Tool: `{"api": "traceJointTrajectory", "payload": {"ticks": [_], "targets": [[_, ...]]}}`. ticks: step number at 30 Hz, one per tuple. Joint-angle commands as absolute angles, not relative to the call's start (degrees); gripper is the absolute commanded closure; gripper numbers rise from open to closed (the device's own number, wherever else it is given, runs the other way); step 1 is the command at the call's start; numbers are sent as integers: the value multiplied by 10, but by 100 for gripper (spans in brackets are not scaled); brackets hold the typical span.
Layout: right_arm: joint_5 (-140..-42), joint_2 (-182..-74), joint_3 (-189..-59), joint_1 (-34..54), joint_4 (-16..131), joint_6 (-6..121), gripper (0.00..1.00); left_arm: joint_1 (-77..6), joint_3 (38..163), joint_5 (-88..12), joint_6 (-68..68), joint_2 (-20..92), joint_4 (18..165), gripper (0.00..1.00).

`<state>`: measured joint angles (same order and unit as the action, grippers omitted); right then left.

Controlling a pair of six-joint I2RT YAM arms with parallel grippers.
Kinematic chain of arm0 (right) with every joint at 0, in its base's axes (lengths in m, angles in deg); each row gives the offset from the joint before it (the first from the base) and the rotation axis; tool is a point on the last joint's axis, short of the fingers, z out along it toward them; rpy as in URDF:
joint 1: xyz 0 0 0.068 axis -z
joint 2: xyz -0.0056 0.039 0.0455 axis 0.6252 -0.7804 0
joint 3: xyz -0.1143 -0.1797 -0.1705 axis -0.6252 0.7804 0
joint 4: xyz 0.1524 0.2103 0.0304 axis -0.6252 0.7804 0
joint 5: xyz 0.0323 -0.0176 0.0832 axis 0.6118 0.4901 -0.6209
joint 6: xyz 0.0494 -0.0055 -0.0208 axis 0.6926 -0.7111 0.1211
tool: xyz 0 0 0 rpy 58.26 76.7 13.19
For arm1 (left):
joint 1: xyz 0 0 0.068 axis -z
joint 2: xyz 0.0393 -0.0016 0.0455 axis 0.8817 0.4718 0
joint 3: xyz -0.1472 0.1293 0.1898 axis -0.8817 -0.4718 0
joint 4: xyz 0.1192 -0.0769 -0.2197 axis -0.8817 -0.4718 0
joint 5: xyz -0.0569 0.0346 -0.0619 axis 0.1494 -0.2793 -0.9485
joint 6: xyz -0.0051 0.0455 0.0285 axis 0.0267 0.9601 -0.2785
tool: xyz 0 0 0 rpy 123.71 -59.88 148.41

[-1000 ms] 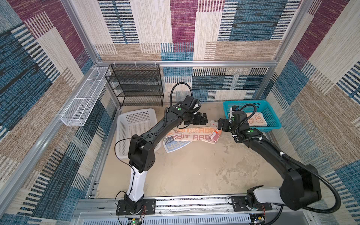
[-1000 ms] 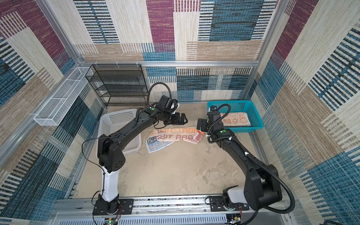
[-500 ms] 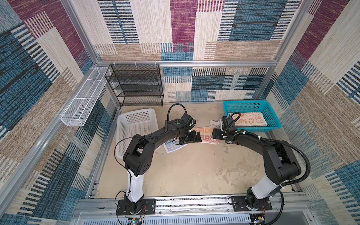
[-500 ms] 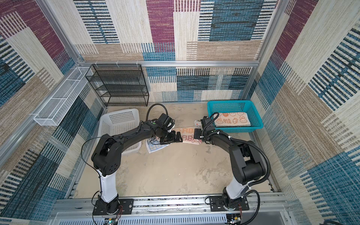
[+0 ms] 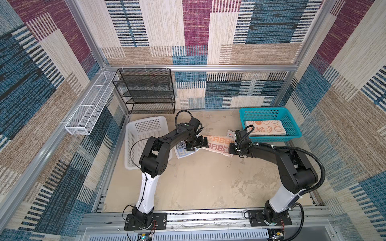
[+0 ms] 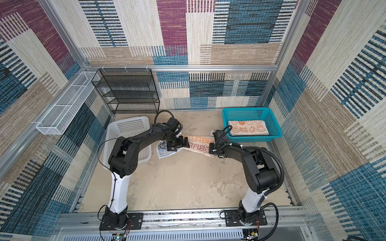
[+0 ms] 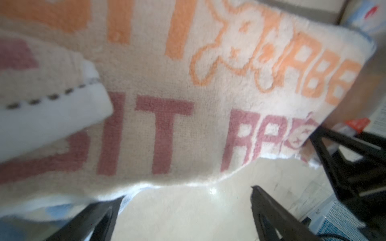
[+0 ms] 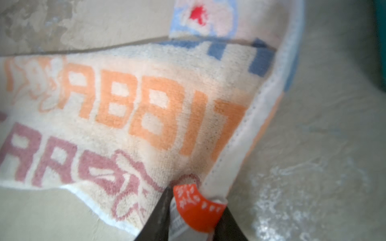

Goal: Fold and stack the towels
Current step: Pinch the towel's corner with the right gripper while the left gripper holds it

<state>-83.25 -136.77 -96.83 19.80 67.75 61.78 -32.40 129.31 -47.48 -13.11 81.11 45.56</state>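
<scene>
The towel with large "RABBIT" lettering (image 5: 217, 144) (image 6: 198, 144) lies folded lengthwise mid-table between both arms. A blue-printed towel (image 5: 182, 153) pokes out from under its left end. A folded towel with orange rabbits (image 5: 264, 128) sits in the teal basket (image 5: 242, 116). My left gripper (image 5: 195, 145) (image 7: 183, 208) is open at the lettered towel's (image 7: 167, 104) left end, its edge just ahead of the fingertips. My right gripper (image 5: 230, 148) (image 8: 196, 208) is closing on the near right corner of this towel (image 8: 125, 114), around the hem and its orange label (image 8: 194, 206).
A white plastic basket (image 5: 144, 137) lies left of the towels, under my left arm. A black mesh rack (image 5: 146, 91) stands at the back left, and a white wire tray (image 5: 89, 108) hangs on the left wall. Bare table stretches towards the front rail.
Both arms have come down from above the lettered towel to its two ends. My right gripper is closing on the near right corner. The left gripper has stayed open.
</scene>
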Motion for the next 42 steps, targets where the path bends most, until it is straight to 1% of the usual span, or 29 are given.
{"api": "traceJointTrajectory", "payload": {"ticks": [1,5,6,7,9,10,13,16,18,23,26,28,31,36,38,42], "targets": [[-862,-1344,-949,171,645,671,73,-330,1351,-442,-99,855,405,1],[-870,-1334,-949,110,636,713,72,-339,1461,-427,-84,909,368,1],[-881,-1336,-952,96,631,722,69,-341,1493,-420,-77,920,355,1],[-893,-1341,-959,85,629,729,62,-342,1526,-414,-73,934,339,1],[-914,-1348,-971,78,632,732,54,-346,1584,-409,-66,947,311,1],[-916,-1346,-976,78,635,731,48,-347,1602,-404,-63,947,304,1],[-880,-1324,-994,78,672,705,27,-351,1604,-391,-58,928,301,1],[-852,-1288,-999,88,706,679,16,-353,1584,-389,-50,900,301,1],[-851,-1255,-986,117,715,672,9,-352,1560,-389,-50,878,302,1],[-840,-1212,-981,181,741,641,3,-339,1499,-388,-50,826,315,1],[-825,-1210,-978,204,741,630,2,-322,1462,-387,-51,796,323,1],[-833,-1221,-975,218,734,629,2,-307,1424,-395,-56,772,338,1],[-826,-1253,-976,223,718,625,5,-284,1348,-443,-82,742,392,1],[-812,-1312,-989,238,704,614,9,-267,1280,-487,-126,748,444,1],[-801,-1330,-997,243,704,612,14,-261,1279,-491,-127,761,447,1],[-794,-1354,-1010,244,700,608,34,-258,1296,-502,-126,791,446,1]]}}
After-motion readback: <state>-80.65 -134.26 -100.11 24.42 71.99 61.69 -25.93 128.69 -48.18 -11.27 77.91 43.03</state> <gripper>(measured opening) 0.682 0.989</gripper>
